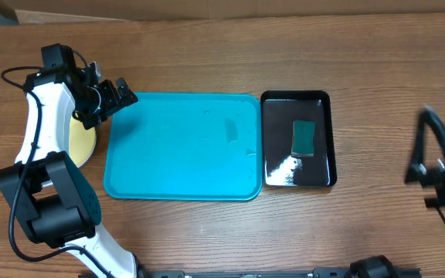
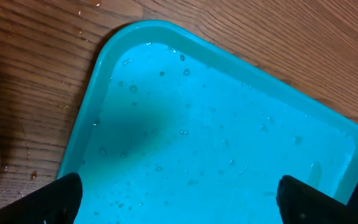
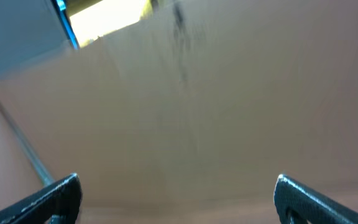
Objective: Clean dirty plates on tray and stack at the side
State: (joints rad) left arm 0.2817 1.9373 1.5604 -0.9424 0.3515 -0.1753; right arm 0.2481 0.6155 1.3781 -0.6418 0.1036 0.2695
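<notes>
Work surface (image 1: 207,46) seen from overhead and from the left wrist. A large teal-blue rectangular plastic tray (image 1: 180,166) with rounded corners and a raised rim lies at centre, its floor beaded with water droplets. A pale yellow-green round plastic plate (image 1: 83,143) rests on the surface just beside the tray's left edge, off the tray and partly hidden under the left arm (image 1: 41,123); whether other plates lie beneath it cannot be told. The left arm's jaws stand wide apart, gripping nothing, over the tray's far left corner. A smaller glossy black rectangular tray (image 1: 296,96) sits just beside the teal tray's right edge, holding a green sponge (image 1: 304,137) and showing a patch of white glare (image 1: 282,166). The right arm (image 1: 443,166) is at the surface's right edge, well apart from both trays, jaws spread wide and empty
</notes>
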